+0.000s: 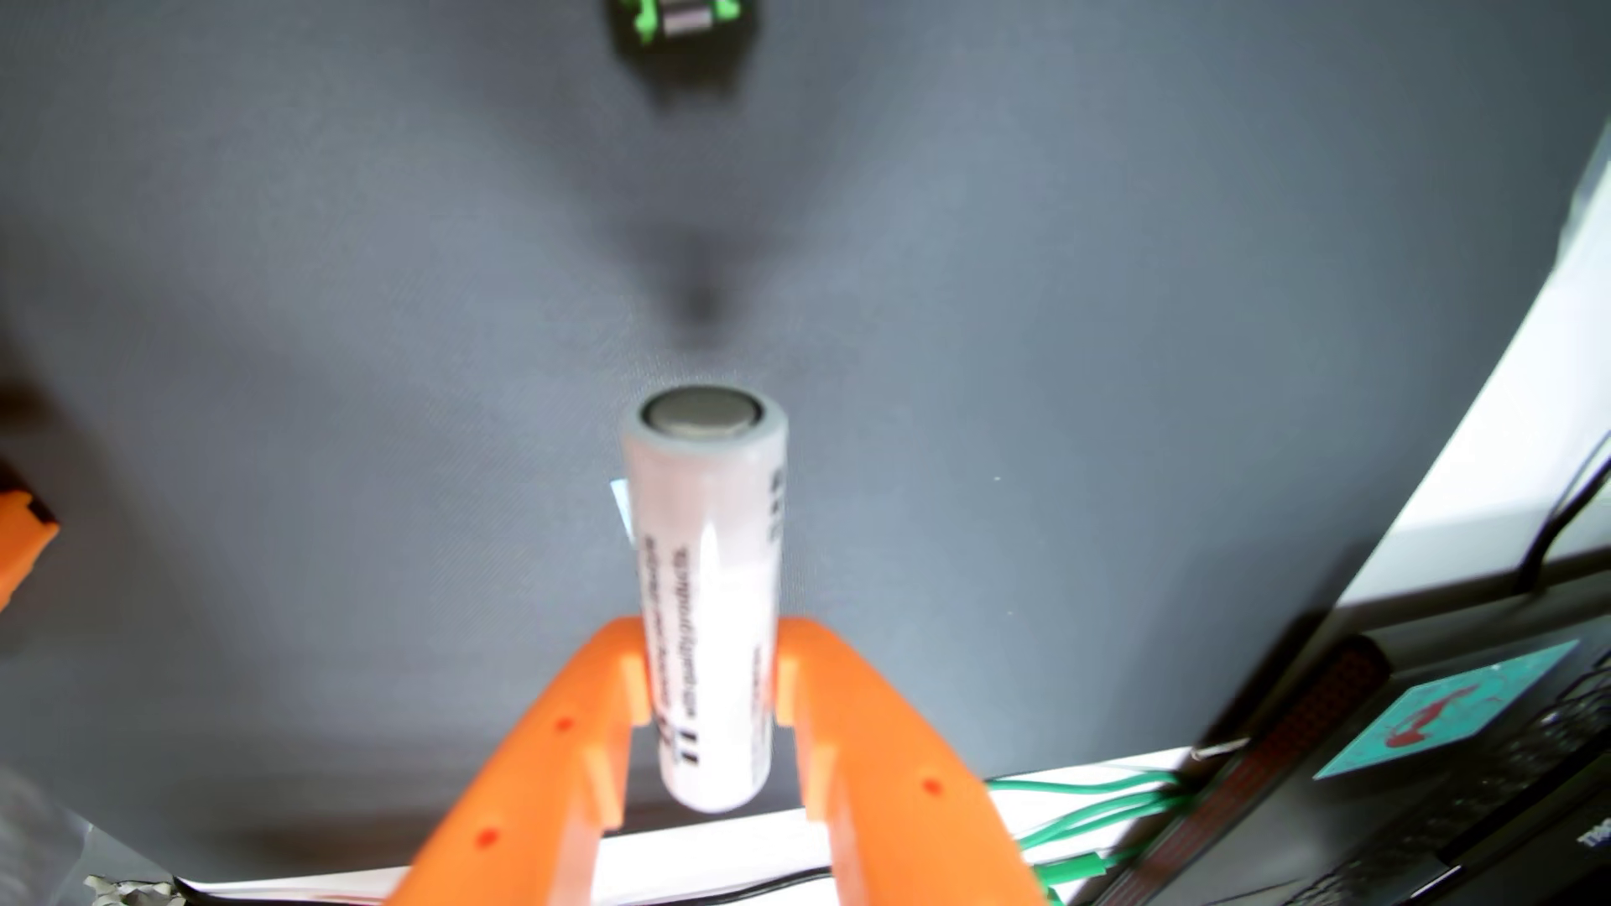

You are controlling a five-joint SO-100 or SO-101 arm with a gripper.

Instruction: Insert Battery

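While the orange pincer [710,662] reaches up from the bottom edge of the wrist view, it's clamped on the battery [708,601], one finger [610,688] pressing each side of the white cylinder's lower half. And the battery is off the mat, pointing away from the camera, its flat metal end cap facing up the picture. Blurred grey print runs along its sleeve, too soft to read.

Straight ahead of the battery, well apart at the top edge, sits the holder [684,26], black with bright green clips, only partly in view. Between the two lies bare grey mat [349,305], with a dark shadow streak just beyond the battery's tip.

Right of the battery, past the mat's edge, the white worktop [1517,436] shows. Lower right of the battery, green wires [1090,806] trail toward a black laptop [1482,784] with a teal sticker [1447,707]. Far left of the battery, an orange part [22,540] peeks in at the edge.
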